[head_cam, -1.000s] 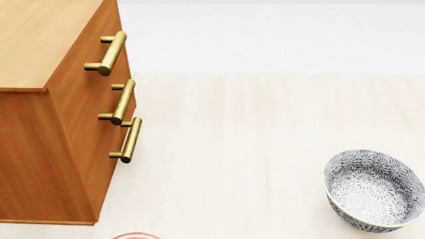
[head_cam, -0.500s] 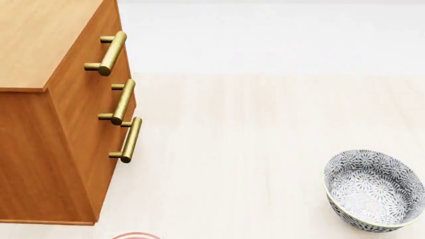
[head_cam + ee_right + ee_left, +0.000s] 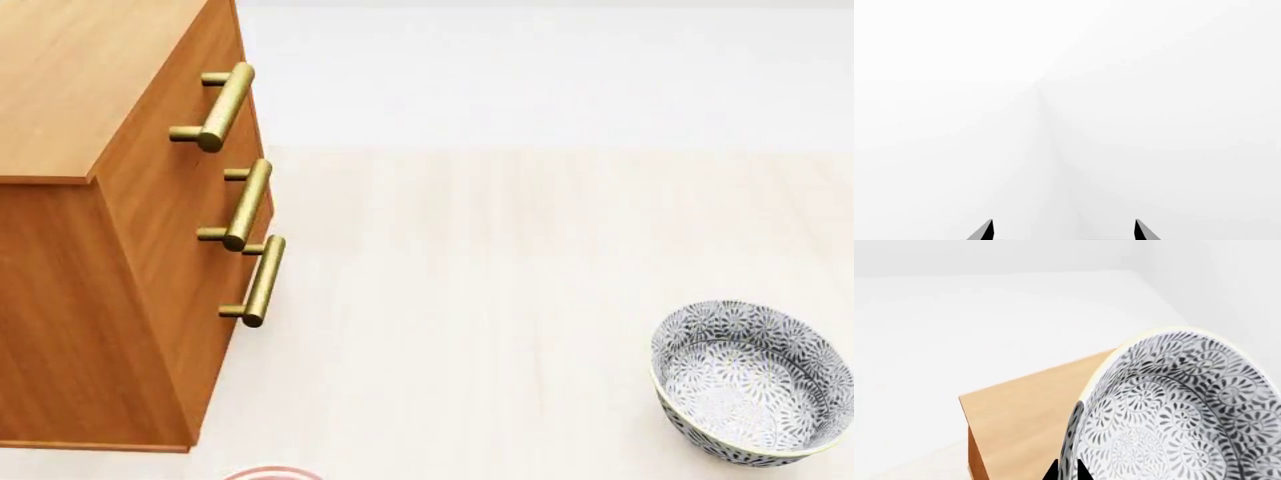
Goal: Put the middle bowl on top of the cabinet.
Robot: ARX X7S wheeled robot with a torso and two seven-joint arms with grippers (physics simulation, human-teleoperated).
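Observation:
In the left wrist view, my left gripper (image 3: 1067,472) is shut on the wall of the middle bowl (image 3: 1174,410), a deep grey-and-white floral bowl with a pale rim. One dark fingertip sits inside the wall and one outside. The bowl is tilted and held in the air, with the cabinet's light wood top (image 3: 1027,410) behind it. The head view shows the cabinet (image 3: 120,250) at the left with three brass handles, and neither gripper. My right gripper (image 3: 1063,231) is open and points at blank white space.
A second floral bowl (image 3: 750,385) stands on the pale wood surface at the head view's lower right. A small red-rimmed round thing (image 3: 271,473) peeks in at the bottom edge near the cabinet's foot.

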